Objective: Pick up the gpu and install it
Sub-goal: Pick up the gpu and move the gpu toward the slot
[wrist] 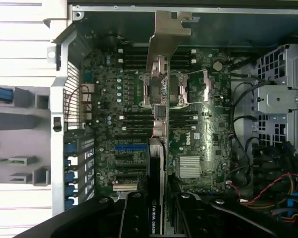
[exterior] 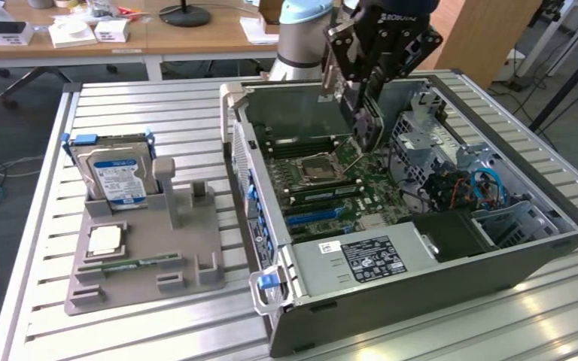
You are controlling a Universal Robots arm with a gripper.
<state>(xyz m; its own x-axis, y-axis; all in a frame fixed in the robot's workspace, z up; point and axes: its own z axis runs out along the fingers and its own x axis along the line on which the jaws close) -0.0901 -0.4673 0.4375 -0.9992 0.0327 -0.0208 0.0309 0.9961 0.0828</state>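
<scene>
The hand (exterior: 361,86) was clamped on the gpu (exterior: 367,126), which was held on edge over the motherboard (exterior: 354,197) inside the open computer case (exterior: 420,301), not plugged in yet.

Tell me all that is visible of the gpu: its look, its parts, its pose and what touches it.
The gpu is a thin black card with a bent silvery metal bracket at its far end and white lettering near the grip. The black fingers of the gripper clamp it on both faces, and it hangs edge-on over the motherboard inside the open computer case. It seems not yet seated in a slot.
</scene>
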